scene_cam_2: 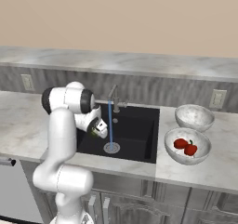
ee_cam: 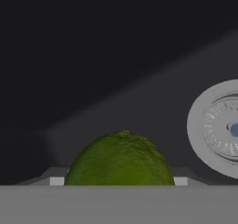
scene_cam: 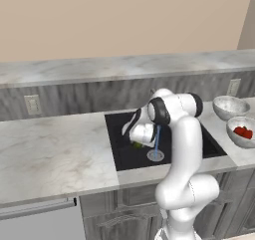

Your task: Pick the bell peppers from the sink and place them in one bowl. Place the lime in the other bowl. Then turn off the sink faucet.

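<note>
In the left base view, the gripper point(scene_cam: 138, 140) is reaching down into the sink point(scene_cam: 124, 157) and clasping the lime point(scene_cam: 137, 145); I judge the lime step is in hand. Water is running from the faucet.

In the right base view, both bell peppers point(scene_cam_2: 185, 146) are lying in the near bowl point(scene_cam_2: 187, 146); the far bowl point(scene_cam_2: 194, 116) is holding nothing, so lifting the lime there comes next.

In the hand view, the lime point(ee_cam: 122, 159) is sitting between the finger tips, near the drain point(ee_cam: 218, 128).

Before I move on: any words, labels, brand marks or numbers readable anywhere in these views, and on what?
None. No readable text on the sink faucet, the two bowls, the wall outlets or the marble counter. The lime in the hand carries no sticker.
</note>
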